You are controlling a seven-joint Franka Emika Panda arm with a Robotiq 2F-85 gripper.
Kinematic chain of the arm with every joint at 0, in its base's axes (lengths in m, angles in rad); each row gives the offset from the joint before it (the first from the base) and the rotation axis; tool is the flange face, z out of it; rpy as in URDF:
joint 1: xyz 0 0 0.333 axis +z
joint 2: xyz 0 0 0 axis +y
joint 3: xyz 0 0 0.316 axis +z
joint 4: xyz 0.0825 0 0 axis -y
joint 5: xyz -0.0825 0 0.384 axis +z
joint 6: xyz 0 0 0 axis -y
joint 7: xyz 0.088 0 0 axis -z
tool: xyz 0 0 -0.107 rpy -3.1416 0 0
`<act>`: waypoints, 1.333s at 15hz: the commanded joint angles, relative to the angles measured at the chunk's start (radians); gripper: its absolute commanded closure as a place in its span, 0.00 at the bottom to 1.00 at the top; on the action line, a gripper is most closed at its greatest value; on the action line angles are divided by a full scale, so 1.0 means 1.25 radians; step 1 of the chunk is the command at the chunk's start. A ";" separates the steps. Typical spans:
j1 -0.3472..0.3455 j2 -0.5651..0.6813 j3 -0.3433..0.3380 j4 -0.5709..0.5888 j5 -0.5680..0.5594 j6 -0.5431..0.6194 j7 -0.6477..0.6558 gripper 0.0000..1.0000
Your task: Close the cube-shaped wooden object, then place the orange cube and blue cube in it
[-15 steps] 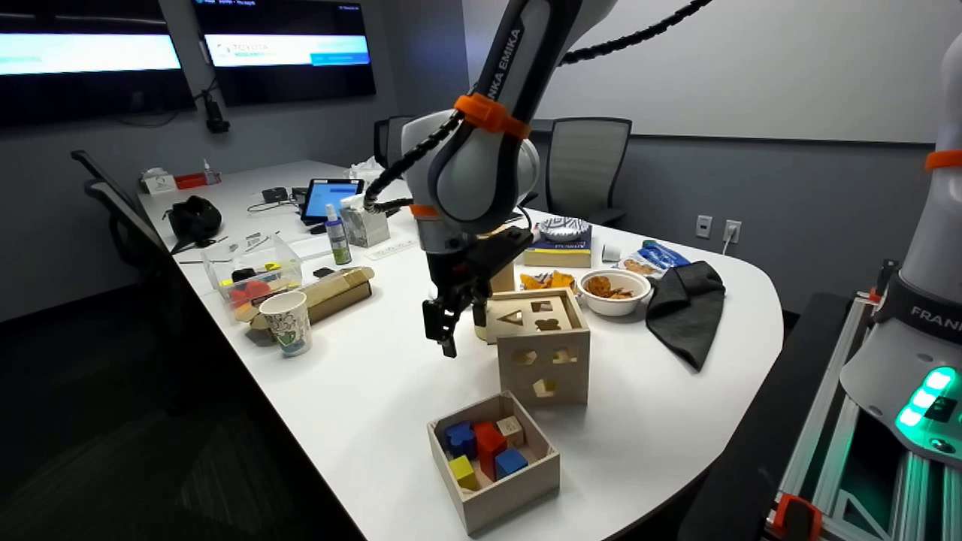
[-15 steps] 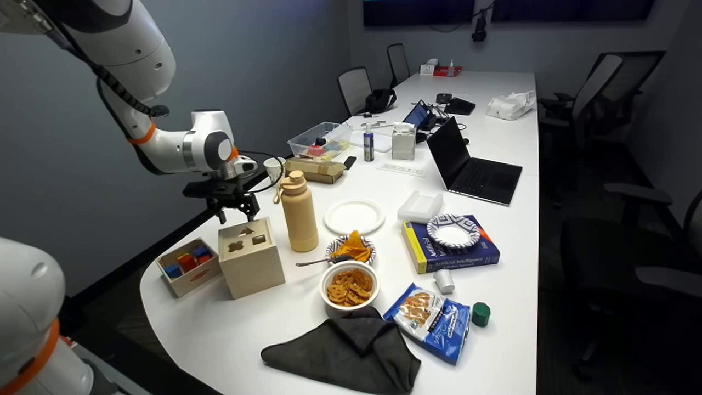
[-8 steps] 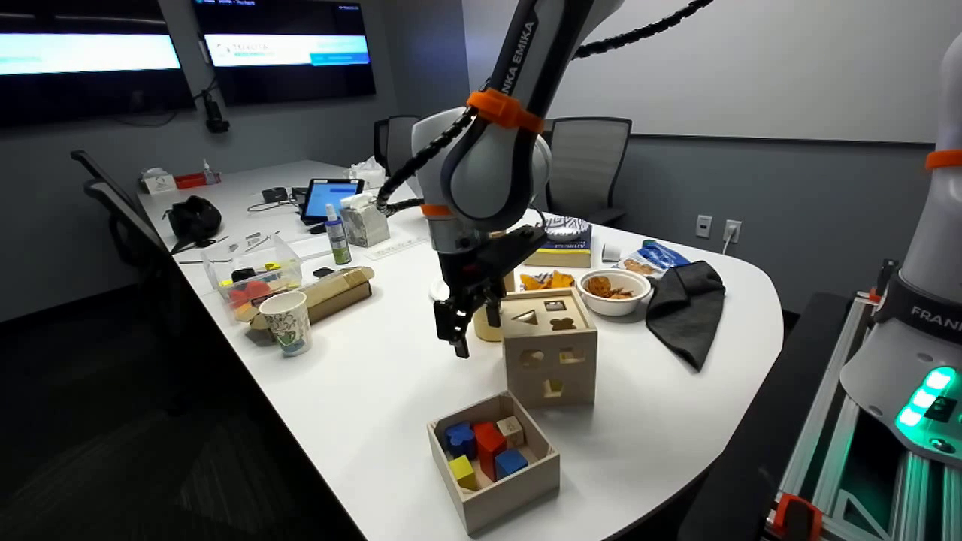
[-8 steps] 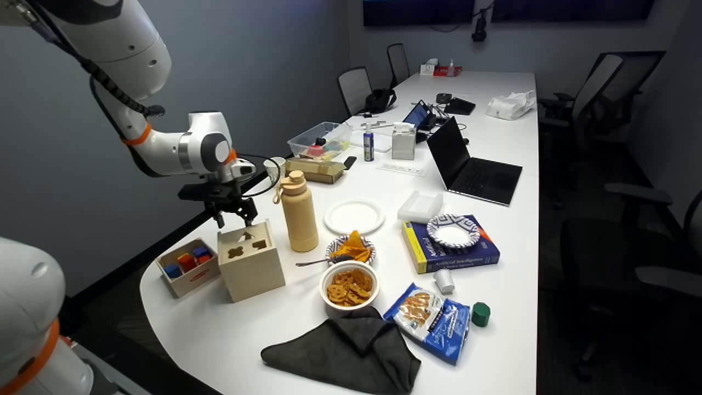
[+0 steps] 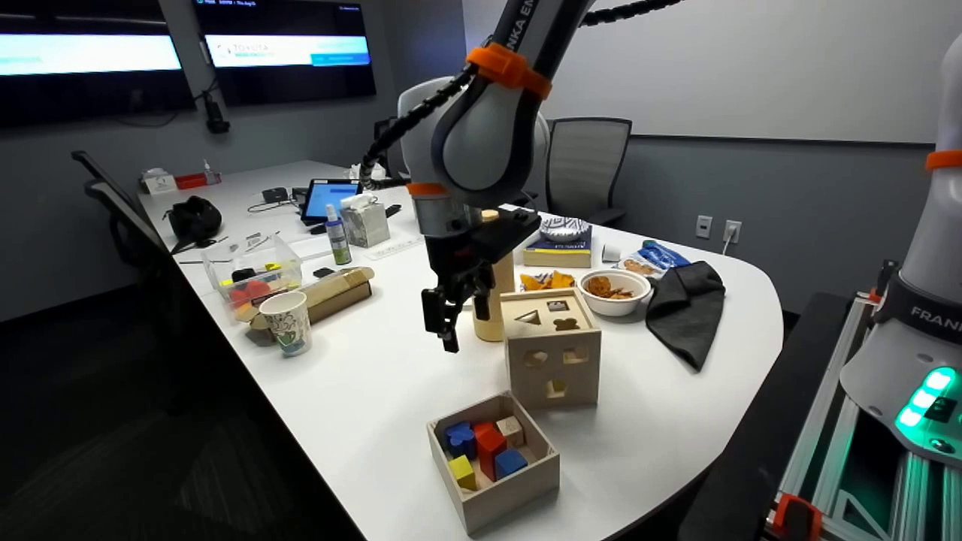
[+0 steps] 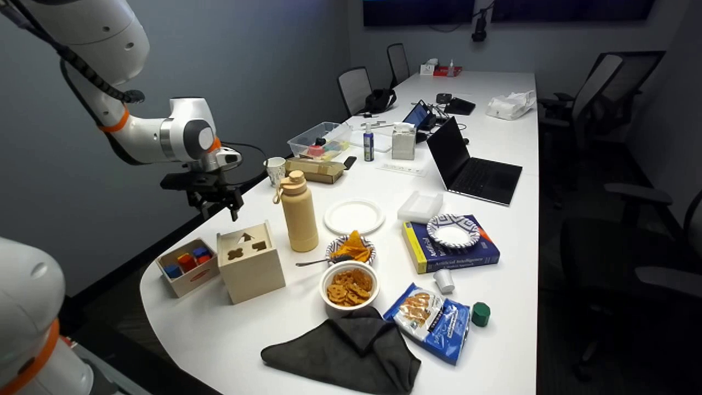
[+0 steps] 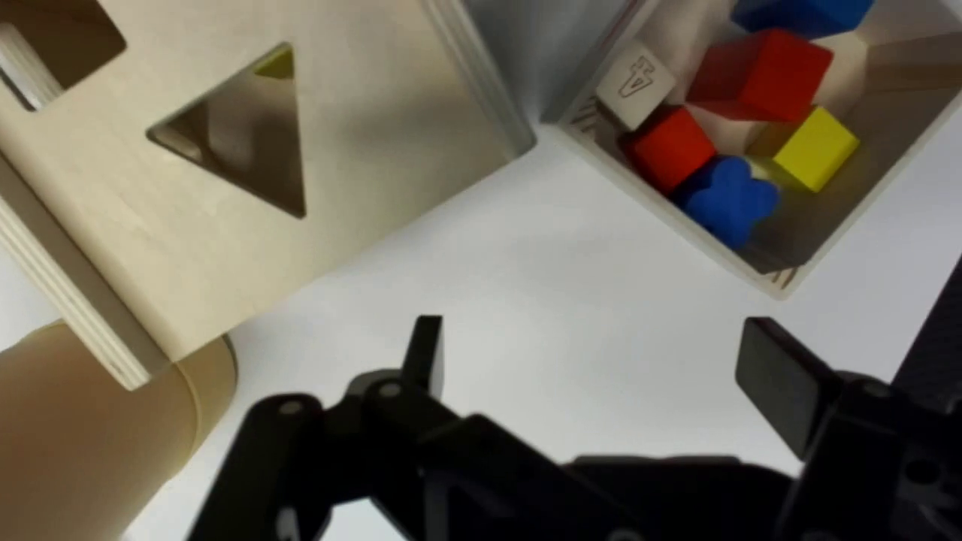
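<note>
The cube-shaped wooden object [image 5: 579,385] stands upright on the table, its lid [image 7: 361,150] lying across the top. The box also shows in an exterior view [image 6: 255,280]. Beside it, the shallow tray [image 5: 518,502] holds several blocks. The blue cube [image 5: 511,461] lies in the tray, partly cut off at the top of the wrist view [image 7: 804,13]. I cannot make out an orange cube; red and yellow blocks show in the tray. My gripper [image 7: 594,361] is open and empty, above the table beside the box, apart from it, in both exterior views [image 5: 464,327] [image 6: 220,213].
A tan bottle [image 6: 301,219] stands close to the box, also in the wrist view [image 7: 83,451]. A bowl of chips [image 6: 351,249] and a bowl of crackers [image 6: 349,286] stand nearby. A black cloth [image 6: 345,351] lies in front. A paper cup [image 5: 287,323] stands near the table edge.
The lid has slid across onto the box, and the box has shifted slightly the same way. My gripper then backed away from the box and rose a little. It stays open.
</note>
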 commanded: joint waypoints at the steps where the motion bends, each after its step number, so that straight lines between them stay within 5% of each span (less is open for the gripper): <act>1: -0.004 -0.027 0.047 -0.006 0.062 -0.054 0.005 0.00; 8: 0.047 -0.023 0.066 -0.042 0.185 -0.029 0.224 0.00; 20: 0.059 0.002 0.046 -0.004 0.141 -0.074 0.206 0.00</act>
